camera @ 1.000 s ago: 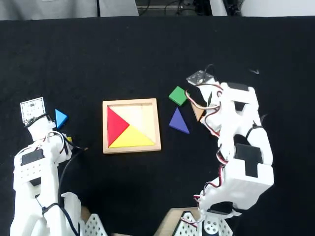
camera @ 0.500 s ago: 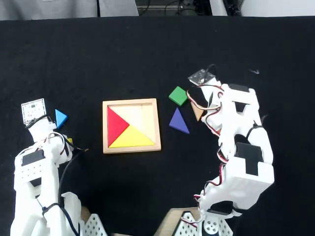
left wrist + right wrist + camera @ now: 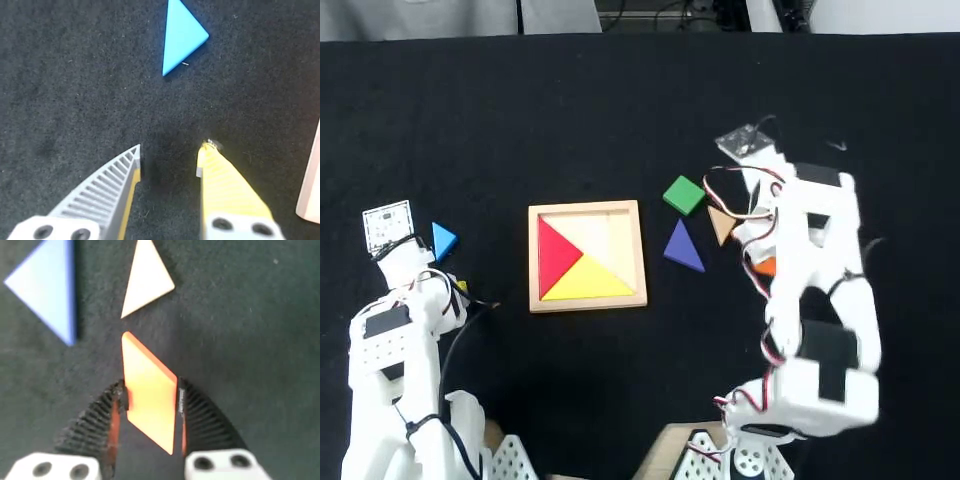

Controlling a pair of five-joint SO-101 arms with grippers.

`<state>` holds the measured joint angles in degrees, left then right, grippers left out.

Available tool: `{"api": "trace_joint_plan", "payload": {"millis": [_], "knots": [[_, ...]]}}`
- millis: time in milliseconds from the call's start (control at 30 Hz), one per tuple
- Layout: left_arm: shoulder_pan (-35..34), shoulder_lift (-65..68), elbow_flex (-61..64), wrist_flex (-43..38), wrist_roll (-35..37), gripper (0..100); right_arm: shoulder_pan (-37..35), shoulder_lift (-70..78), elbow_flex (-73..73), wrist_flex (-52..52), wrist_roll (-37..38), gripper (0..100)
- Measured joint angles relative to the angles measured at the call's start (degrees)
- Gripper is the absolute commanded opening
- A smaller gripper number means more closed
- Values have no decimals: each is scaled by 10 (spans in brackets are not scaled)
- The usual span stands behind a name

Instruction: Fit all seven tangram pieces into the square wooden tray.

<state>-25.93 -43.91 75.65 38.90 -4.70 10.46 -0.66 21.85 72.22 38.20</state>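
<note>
Because the orange parallelogram (image 3: 149, 400) must go into the wooden tray (image 3: 588, 304), we find the right fingers (image 3: 192, 410) pinching its long edges, at three o'clock from the tray. The left fingers (image 3: 220, 185) hang spread over the table (image 3: 75, 75) by the blue triangle (image 3: 181, 36), at nine o'clock. From above, the arm (image 3: 810, 240) hides most of the parallelogram.

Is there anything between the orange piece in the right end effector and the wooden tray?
Yes. The purple triangle lies flat between the orange piece, held by the right end effector, and the tray. The tan triangle lies just beside that path.
</note>
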Motion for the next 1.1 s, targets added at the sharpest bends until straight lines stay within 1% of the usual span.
{"api": "trace_joint_plan", "payload": {"millis": [167, 433, 567, 633, 667, 800, 900, 1100], "knots": [[0, 0, 0, 0, 0, 191, -64, -69, 1, 51, -109, 57], [0, 0, 0, 0, 0, 191, -222, -86, 1, 60, -285, 57], [0, 0, 0, 0, 0, 191, -295, -86, 10, 40, -426, 57], [0, 0, 0, 0, 0, 191, -314, -86, 32, 1, -506, 57], [0, 0, 0, 0, 0, 191, -322, -86, 46, -23, -530, 57], [0, 0, 0, 0, 0, 191, -360, -86, 92, -107, -528, 57], [0, 0, 0, 0, 0, 191, -373, -86, 108, -149, -529, 57], [0, 0, 0, 0, 0, 191, -374, -85, 110, -171, -531, 57]]}}
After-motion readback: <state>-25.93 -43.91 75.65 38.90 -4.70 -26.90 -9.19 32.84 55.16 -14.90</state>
